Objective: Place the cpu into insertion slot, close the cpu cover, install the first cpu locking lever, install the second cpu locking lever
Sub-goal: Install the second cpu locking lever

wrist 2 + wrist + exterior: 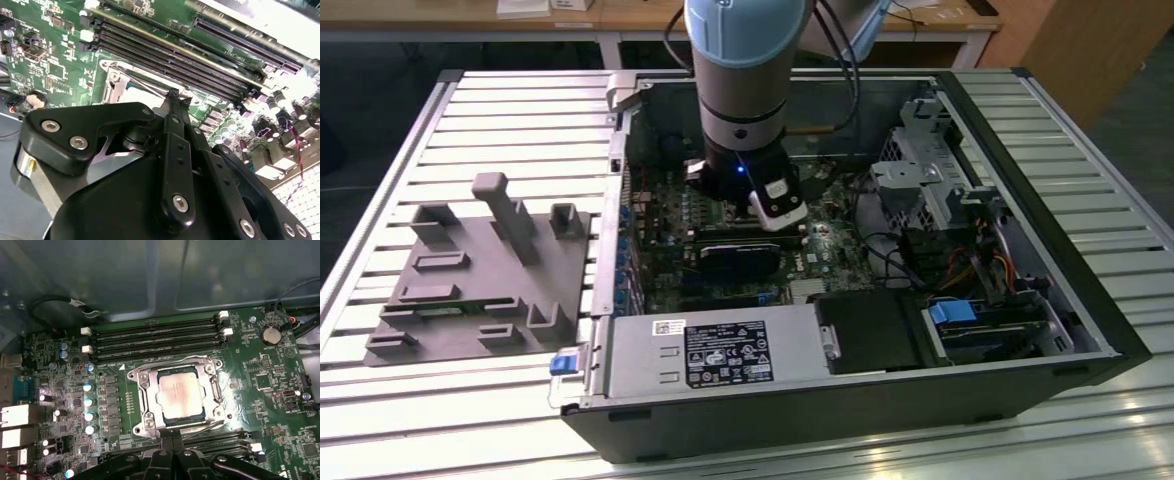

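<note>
I see the cpu (pixel 177 394) sitting flat in the insertion slot (pixel 148 425), with the cpu cover (pixel 215 390) down around it. My claw (pixel 172 442) is pinched together at the cover's edge, touching a thin lever wire (pixel 200 427).

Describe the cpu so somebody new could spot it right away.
Look inside the open computer case, on the green motherboard, just below the long black memory slots. The cpu is the pale silver square framed by the cpu cover, the only shiny flat chip there.
</note>
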You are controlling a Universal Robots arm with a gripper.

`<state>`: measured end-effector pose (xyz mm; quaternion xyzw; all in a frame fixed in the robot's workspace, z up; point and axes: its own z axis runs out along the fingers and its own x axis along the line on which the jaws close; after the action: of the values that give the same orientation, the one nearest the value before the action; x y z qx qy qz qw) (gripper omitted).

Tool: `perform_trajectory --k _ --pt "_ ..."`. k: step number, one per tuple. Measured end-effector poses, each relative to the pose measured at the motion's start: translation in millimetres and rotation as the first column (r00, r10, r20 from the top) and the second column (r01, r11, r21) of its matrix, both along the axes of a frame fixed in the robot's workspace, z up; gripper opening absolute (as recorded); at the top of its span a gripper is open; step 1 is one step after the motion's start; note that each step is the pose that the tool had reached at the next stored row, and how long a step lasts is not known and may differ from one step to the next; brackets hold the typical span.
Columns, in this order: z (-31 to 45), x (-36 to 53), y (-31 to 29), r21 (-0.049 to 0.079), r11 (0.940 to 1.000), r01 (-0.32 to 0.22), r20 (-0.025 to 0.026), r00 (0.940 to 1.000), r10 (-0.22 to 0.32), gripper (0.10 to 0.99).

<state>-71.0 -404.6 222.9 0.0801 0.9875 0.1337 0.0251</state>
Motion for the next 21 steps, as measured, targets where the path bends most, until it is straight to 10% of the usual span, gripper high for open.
perform_trajectory --k 9,21 --pt "-7.9 -9.7 -8.6 0.035 0.9994 -0.004 0.0026 1.0 0.004 0.102" --pt "-20.6 -16.3 -9.5 0.052 0.9985 -0.013 0.0047 0.9999 0.013 0.102"
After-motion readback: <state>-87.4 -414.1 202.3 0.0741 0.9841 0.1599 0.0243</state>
